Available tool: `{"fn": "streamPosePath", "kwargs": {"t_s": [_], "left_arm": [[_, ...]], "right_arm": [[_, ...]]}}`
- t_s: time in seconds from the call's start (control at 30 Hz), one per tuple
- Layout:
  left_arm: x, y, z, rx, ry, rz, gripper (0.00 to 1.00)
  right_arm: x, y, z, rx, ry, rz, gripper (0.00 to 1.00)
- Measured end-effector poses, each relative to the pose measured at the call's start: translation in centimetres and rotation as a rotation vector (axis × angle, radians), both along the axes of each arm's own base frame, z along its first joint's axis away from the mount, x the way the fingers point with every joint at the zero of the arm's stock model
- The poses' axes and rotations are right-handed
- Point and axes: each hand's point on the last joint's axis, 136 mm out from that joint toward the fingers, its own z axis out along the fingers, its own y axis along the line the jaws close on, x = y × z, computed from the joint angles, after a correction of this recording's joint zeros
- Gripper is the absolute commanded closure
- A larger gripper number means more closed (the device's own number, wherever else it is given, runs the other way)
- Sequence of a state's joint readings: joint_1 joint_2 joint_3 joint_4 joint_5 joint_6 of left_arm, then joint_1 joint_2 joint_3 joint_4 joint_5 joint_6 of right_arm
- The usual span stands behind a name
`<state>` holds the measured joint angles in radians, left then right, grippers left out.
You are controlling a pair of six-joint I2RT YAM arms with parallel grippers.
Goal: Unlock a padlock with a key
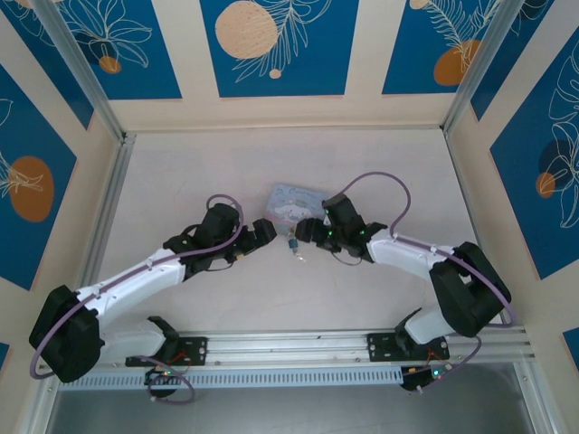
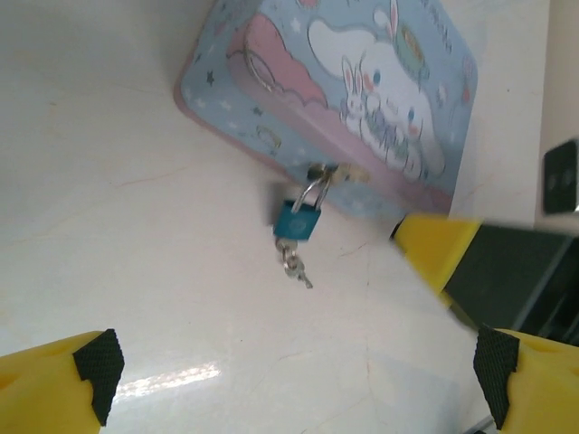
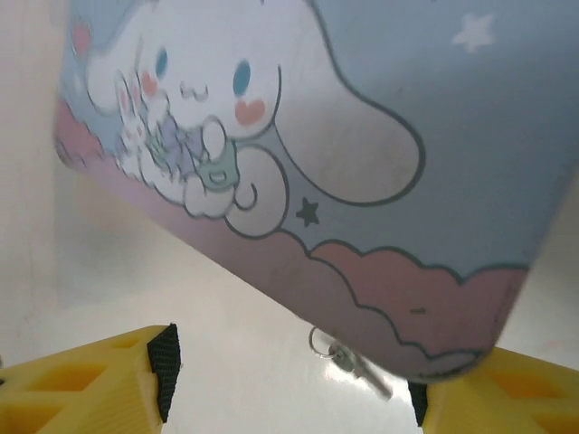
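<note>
One tiny padlock, teal body. Its thin shackle is hooked thru the clasp on the tin's side, and the body lies on the table just beside the tin. Key sticks out of the lock's bottom end, seemingly seated in the keyway.

Handling, my read: lock is light, hard and smooth-sided. It's free to swing on the shackle, so it'll prob. skate or twist if nudged; pinch the body across its flat faces to steady it. Key looks thin and stiff, but could bend under side load; take it by the bow only and turn w/o levering. Tin prob. light too, may slide.

Left gripper: jaws spread wide, nothing between, near the lock. Right gripper: jaws apart, tin's corner just by one finger; can't tell if touching.

Count: 1 padlock, 1 tin, 2 grippers. Keys: 1 for sure, poss. a 2nd metal bit beside it, too small to tell.
</note>
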<state>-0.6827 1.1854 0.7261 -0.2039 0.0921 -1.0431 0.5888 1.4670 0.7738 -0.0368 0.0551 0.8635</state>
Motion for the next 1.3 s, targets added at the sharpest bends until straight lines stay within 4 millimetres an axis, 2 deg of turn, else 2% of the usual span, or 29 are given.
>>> {"fn": "streamPosePath", "kwargs": {"t_s": [0.17, 0.23, 0.43, 0.47, 0.53, 0.6, 0.7, 0.87, 1.1, 1.3], "left_arm": [[-0.2, 0.2, -0.3, 0.017, 0.012, -0.003, 0.00], [-0.2, 0.3, -0.4, 0.022, 0.012, 0.000, 0.00], [-0.1, 0.4, -0.4, 0.028, 0.007, 0.005, 0.00], [0.0, 0.6, -0.4, 0.053, 0.005, -0.006, 0.00], [0.7, 0.6, -0.2, 0.086, -0.004, -0.020, 0.00], [2.4, 0.3, 0.5, 0.109, -0.023, -0.025, 0.00], [5.1, 0.1, 1.5, 0.134, -0.049, -0.029, 0.00], [9.0, 0.2, 2.3, 0.165, -0.075, -0.036, 0.00], [12.9, 1.0, 1.0, 0.196, -0.047, -0.048, 0.00], [15.0, 1.1, -0.2, 0.211, -0.025, -0.072, 0.00]], "right_arm": [[4.8, 0.5, 3.9, 0.062, -0.072, -0.015, 0.35], [4.9, 0.7, 4.6, 0.075, -0.089, -0.003, 0.37], [4.3, 1.0, 4.4, 0.077, -0.076, 0.029, 0.44], [4.0, 1.0, 4.2, 0.101, -0.113, 0.031, 0.45], [1.6, -0.2, 2.2, 0.091, -0.091, 0.033, 0.49], [-1.0, -1.1, -1.1, 0.053, -0.019, 0.038, 0.52], [-2.5, -0.9, -3.3, 0.020, 0.032, 0.058, 0.53], [-2.3, 0.4, -3.6, 0.024, 0.003, 0.069, 0.53], [-1.4, 1.1, -5.0, 0.007, 0.005, 0.047, 0.56], [-0.3, 1.9, -5.5, 0.003, -0.018, 0.034, 0.57]]}}
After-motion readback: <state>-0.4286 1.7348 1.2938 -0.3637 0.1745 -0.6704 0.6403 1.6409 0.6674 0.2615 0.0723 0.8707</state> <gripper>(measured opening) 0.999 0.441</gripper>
